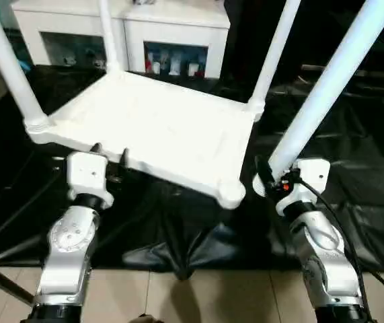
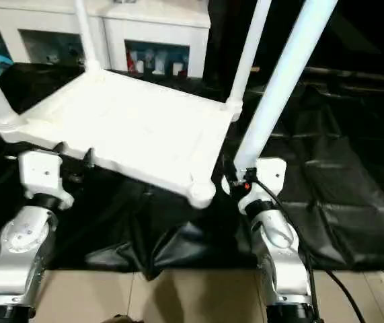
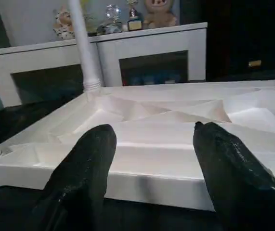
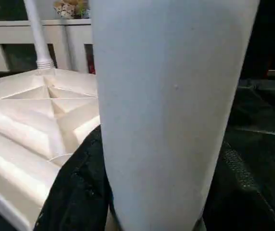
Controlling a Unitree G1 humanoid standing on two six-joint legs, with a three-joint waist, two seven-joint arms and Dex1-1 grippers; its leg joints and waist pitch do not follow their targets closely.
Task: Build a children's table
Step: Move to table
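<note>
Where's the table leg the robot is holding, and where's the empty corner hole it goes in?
held leg (image 1: pixel 326 87): left eye view, middle of the tube.
empty corner socket (image 1: pixel 231 193): left eye view, rounded near corner of the tabletop.
right gripper (image 1: pixel 272 176): left eye view, at the leg's lower end.

- A lived-in room, like a home or showroom corner.
- White cabinet (image 1: pixel 121 27) with open shelves holding small items.
- Plush toy (image 3: pixel 159 13) and trophies (image 3: pixel 134 17) on top.
- Tiled floor (image 1: pixel 198 296).
</note>
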